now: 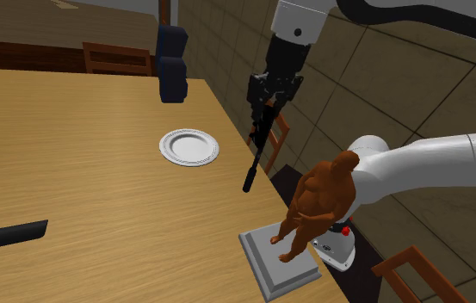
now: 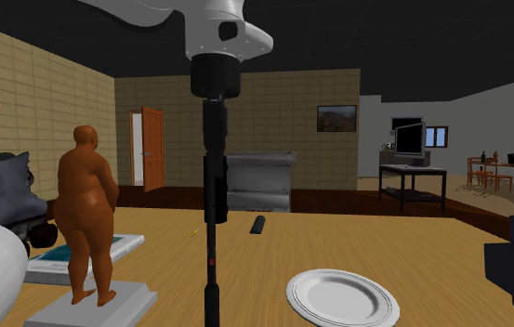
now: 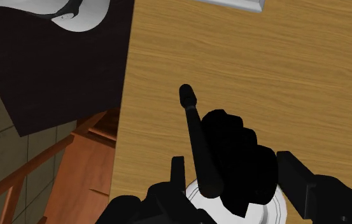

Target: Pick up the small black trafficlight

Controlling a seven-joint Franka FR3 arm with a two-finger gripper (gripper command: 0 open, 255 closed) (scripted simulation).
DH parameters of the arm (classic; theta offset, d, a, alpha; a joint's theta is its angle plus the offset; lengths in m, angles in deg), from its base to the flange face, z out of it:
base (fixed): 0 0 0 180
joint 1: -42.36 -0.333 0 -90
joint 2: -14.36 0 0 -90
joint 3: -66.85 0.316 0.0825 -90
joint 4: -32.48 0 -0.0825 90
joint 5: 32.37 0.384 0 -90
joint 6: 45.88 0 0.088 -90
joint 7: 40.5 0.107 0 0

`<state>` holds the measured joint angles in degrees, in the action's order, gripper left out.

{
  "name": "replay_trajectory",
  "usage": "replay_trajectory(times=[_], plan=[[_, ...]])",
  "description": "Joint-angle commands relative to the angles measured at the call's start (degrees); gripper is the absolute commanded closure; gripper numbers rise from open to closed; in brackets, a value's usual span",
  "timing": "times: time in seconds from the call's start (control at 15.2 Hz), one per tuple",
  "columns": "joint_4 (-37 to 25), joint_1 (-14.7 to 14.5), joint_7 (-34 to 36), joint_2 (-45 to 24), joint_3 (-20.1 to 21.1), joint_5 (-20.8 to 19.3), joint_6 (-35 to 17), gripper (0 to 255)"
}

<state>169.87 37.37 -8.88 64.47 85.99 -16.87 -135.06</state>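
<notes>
The trafficlight [image 1: 257, 142] is a slim black pole and it hangs from the gripper [image 1: 267, 103], which has it by the upper end. From there it runs down, nearly upright, to a rounded tip over the wooden table [image 1: 72, 172]. I cannot tell whether that tip touches the wood or hangs just above it.

In the wrist view I see the fingers [image 3: 294, 173] standing somewhat apart, with a bulky black part of the light packed between them. The pole runs out past them along the gripper's line, closer to one finger than the other. So the hand is closed on the light, not fully shut.

The one dish I see is a round white plate [image 1: 189, 146], lying flat on the table with its plain white face showing. In the shoulder view the pole's lower end sits to the right of the plate, near it but apart, close to the table's edge. In the second exterior view the pole stands between the plate and a brown statue [image 2: 87, 209] of a person.

That statue stands upright on a grey square base [image 1: 266, 258] at the near corner of the table, well below the hand in the shoulder view. A dark boxy thing [image 1: 172, 64] stands at the table's far end, beyond the plate. A small black cylinder [image 2: 257, 225] lies on the wood further back.
</notes>
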Motion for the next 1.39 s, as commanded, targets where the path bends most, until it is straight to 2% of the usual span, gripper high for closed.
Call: replay_trajectory(times=[0.0,0.53,1.32], plan=[[0.2,-0.01,-0.04,0.04,0.01,0.02,-0.16,255],[0.19,-0.02,0.0,0.05,0.04,0.04,-0.15,255],[-10.93,0.88,0.74,-3.19,-1.45,-1.58,7.74,255]])
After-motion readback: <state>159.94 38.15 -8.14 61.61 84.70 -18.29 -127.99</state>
